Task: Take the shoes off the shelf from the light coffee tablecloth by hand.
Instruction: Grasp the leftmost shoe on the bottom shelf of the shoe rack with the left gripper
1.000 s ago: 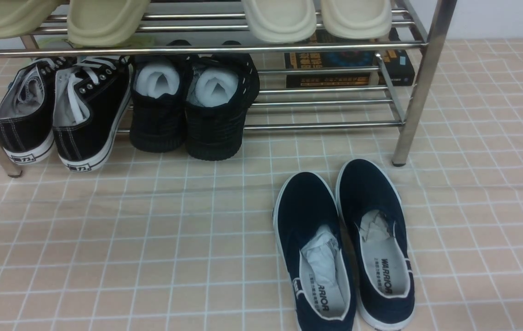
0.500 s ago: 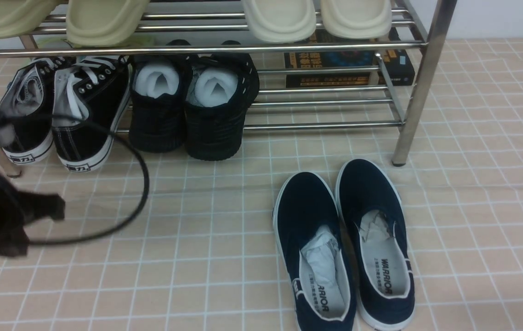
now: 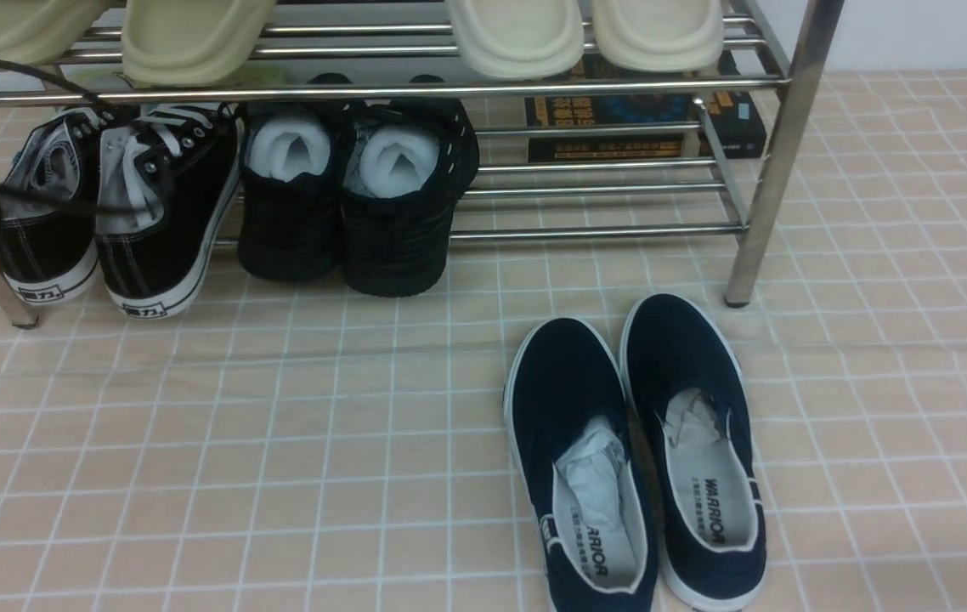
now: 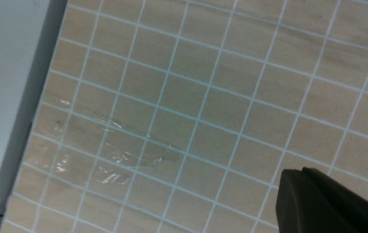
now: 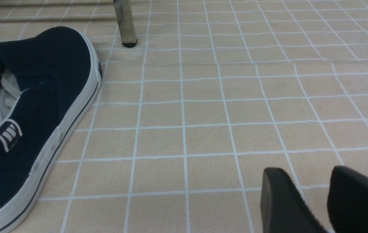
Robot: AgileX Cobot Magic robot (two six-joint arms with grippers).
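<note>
A thin black cable (image 3: 40, 78) crossing the black canvas lace-up sneakers (image 3: 152, 221) could snag their laces. The right jaws gape empty; the left jaws' state I cannot tell.

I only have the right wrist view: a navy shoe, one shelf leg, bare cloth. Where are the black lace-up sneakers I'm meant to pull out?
Observer: The front view has the sneakers on the lower tier of the shelf, at its left end, heels toward the robot.
Operator: Anything crowding them?
Observer: A pair of black mesh shoes stuffed with white paper sits right beside them, on their right.
Operator: Is the left tool on them?
Observer: No. The left wrist view shows the left tool over bare cloth, with no shoe in sight. Only one finger shows, so I can't tell if it's open or shut.
</note>
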